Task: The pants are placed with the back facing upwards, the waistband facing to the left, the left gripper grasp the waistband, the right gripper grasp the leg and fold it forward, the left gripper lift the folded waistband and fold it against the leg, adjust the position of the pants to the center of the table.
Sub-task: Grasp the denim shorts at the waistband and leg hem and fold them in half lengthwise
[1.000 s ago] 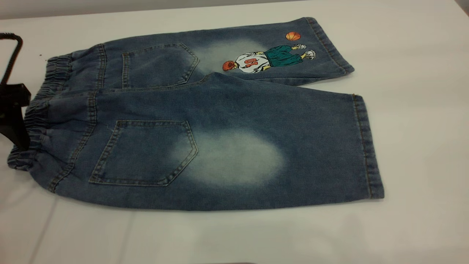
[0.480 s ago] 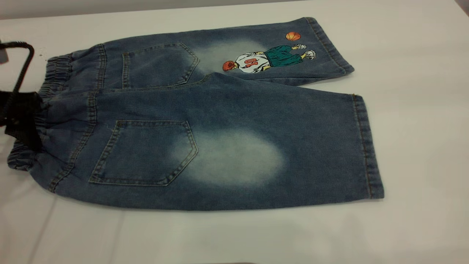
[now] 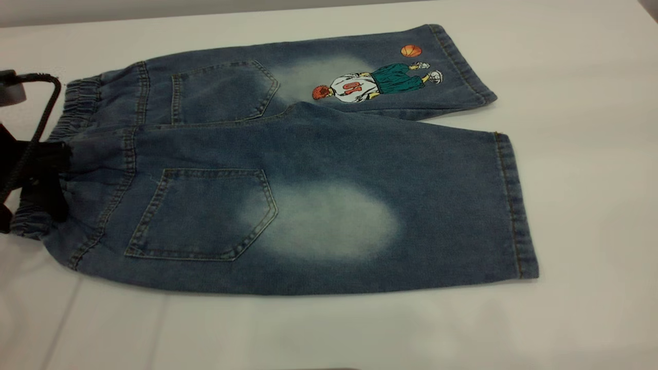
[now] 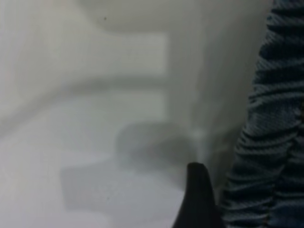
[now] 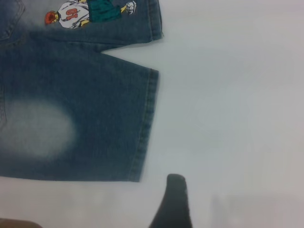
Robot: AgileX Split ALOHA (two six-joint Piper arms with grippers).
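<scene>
A: What has changed at the waistband (image 3: 77, 110) in the last second?

B: The left gripper (image 3: 43, 177) has been brought in from the table (image 3: 581, 103) edge and now overlaps the elastic at its nearer part. The approach is judged nearly finished; no fold has been begun.

A: Is the band held?

B: That cannot be told. Only one dark fingertip is shown by the left wrist view, just beside the ruched denim, and the spread of the fingers is hidden.

A: And the pants (image 3: 288, 169)?

B: They are laid flat, back up, waistband to the left. The leg (image 3: 390, 205) with the pale patch is nearest the camera.

A: The right gripper (image 5: 172, 202)?

B: It is held over bare table, near the leg's hem but apart from it; its opening cannot be judged either.
</scene>
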